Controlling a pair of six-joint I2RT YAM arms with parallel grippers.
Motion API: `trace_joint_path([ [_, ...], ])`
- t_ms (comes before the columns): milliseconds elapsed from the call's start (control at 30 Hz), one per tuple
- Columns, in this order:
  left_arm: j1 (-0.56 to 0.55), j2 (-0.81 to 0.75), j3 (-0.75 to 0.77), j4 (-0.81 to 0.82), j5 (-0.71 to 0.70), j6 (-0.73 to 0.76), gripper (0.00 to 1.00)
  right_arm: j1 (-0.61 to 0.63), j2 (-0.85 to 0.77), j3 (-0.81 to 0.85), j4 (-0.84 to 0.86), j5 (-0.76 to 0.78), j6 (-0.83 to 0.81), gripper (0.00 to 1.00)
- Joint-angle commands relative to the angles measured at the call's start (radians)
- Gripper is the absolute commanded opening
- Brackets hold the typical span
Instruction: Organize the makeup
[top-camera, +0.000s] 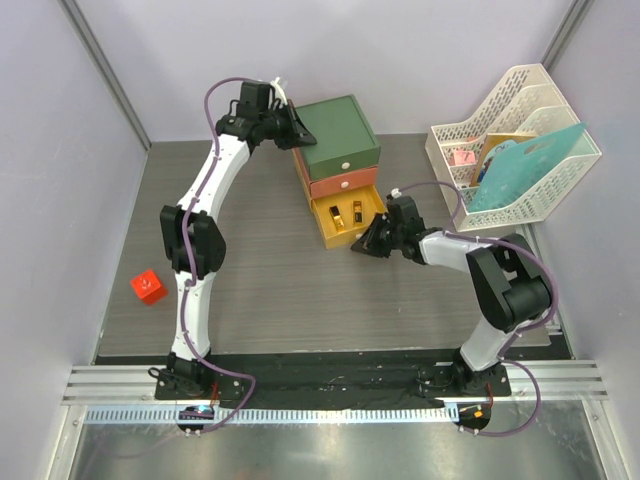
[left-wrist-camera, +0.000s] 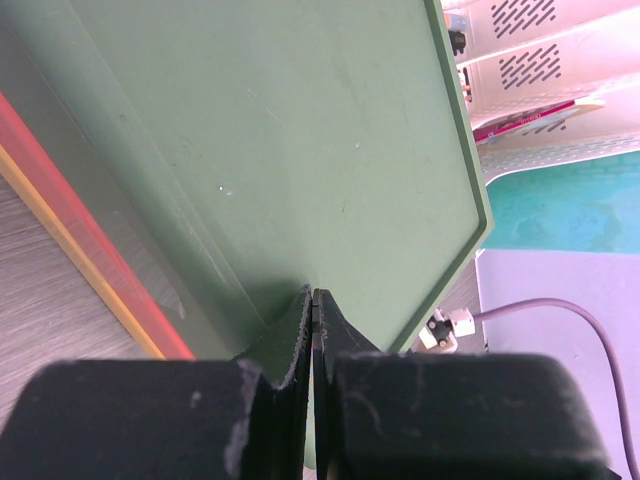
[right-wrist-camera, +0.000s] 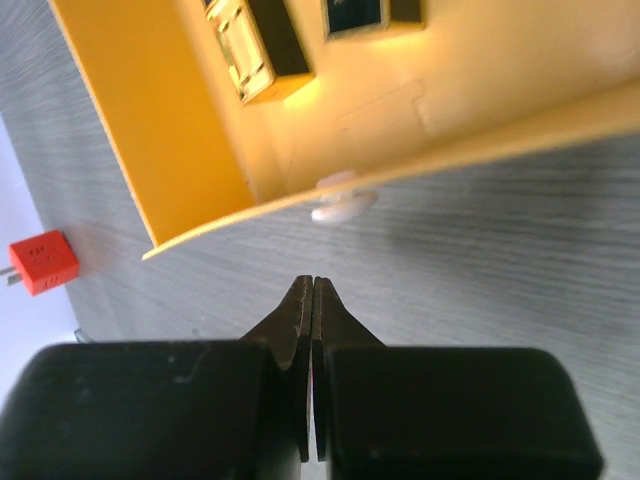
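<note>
Yellow, the bottom drawer (top-camera: 328, 238) is standing open at the top view's centre with two gold-black lipsticks (top-camera: 335, 215) lying inside, while the left arm is arching toward the drawer box (top-camera: 340, 140), likely steadying it. In the left wrist view, the left claw (left-wrist-camera: 313, 300) is sitting shut and empty against the green lid (left-wrist-camera: 300, 130). In the right wrist view, the right claw (right-wrist-camera: 313, 290) is hovering closed, holding nothing, just below the drawer's white knob (right-wrist-camera: 338, 197), probably ready to push.

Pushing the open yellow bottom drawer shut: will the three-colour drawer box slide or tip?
Likely slides little: the left fingers seem braced against its green top. The yellow drawer shows two gold-black lipsticks, so probably light. Low push, so tipping seems unlikely.
</note>
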Motion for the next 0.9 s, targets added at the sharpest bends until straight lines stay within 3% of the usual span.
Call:
trace_joint_path([
  [0,0.025,0.114,-0.067,-0.285,-0.122,0.077,0.00,-0.005,0.036,0.093,0.064,0.074,0.013,0.01],
  [600,0.025,0.114,-0.076,-0.309,-0.127,0.092,0.00,-0.005,0.315,0.441,0.067,0.143,-0.065,0.01],
  [867,0.025,0.103,-0.087,-0.320,-0.133,0.106,0.00,-0.005,0.398,0.533,0.137,0.181,-0.013,0.01],
])
